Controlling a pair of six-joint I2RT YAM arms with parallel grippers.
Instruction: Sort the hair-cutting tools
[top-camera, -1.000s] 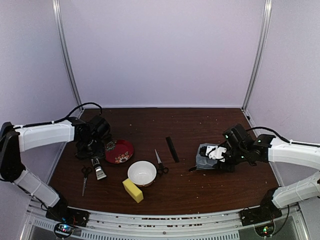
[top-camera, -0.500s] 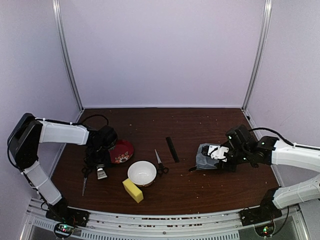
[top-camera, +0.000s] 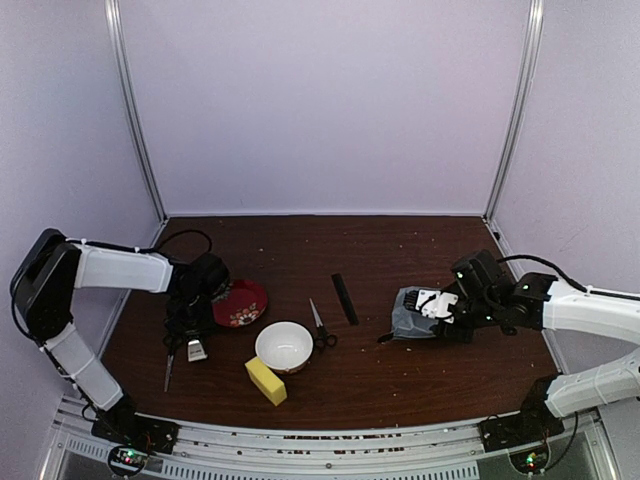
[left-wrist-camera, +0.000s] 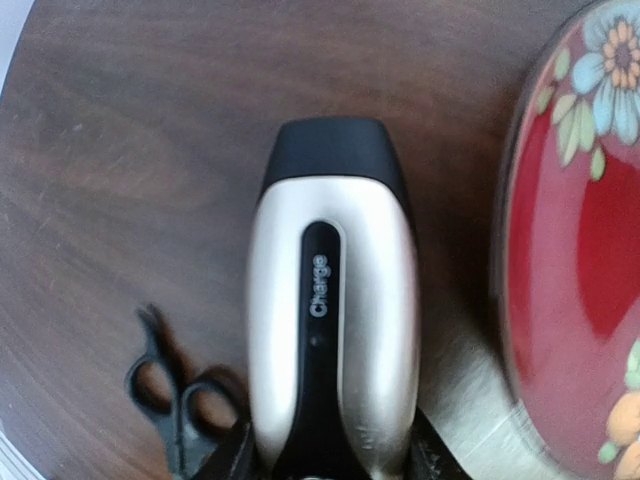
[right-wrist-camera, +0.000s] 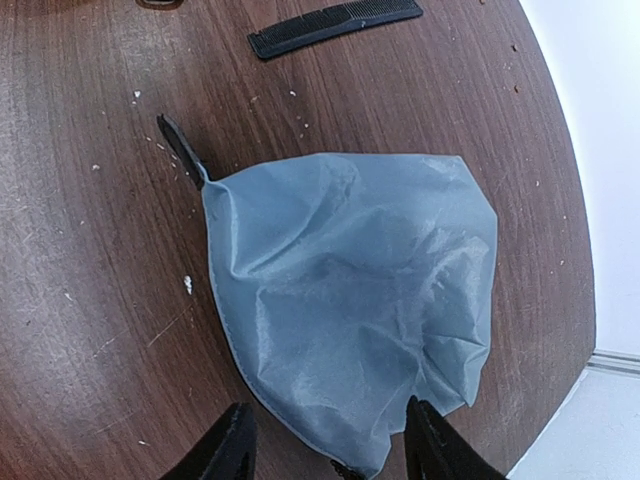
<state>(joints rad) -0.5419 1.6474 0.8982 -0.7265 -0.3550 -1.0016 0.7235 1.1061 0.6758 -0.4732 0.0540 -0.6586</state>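
The black-and-silver hair clipper (top-camera: 198, 346) lies on the table left of the red plate; in the left wrist view (left-wrist-camera: 330, 300) it fills the gap between my fingers. My left gripper (top-camera: 193, 322) (left-wrist-camera: 335, 462) is shut on the clipper's sides, low over the table. One pair of black-handled scissors (top-camera: 169, 362) (left-wrist-camera: 172, 402) lies just left of the clipper. The second pair of scissors (top-camera: 319, 326) lies right of the white bowl. The black comb (top-camera: 345, 298) (right-wrist-camera: 335, 25) lies mid-table. My right gripper (top-camera: 428, 312) (right-wrist-camera: 325, 452) is open and empty, just above a blue-grey pouch.
The red patterned plate (top-camera: 243, 303) (left-wrist-camera: 585, 260) sits close to the right of the clipper. A white bowl (top-camera: 284, 347) and a yellow sponge (top-camera: 265, 381) sit at the front middle. The blue-grey pouch (top-camera: 408, 314) (right-wrist-camera: 360, 290) lies under my right gripper.
My left gripper has moved almost straight down onto the clipper. The right gripper has barely shifted over the pouch.
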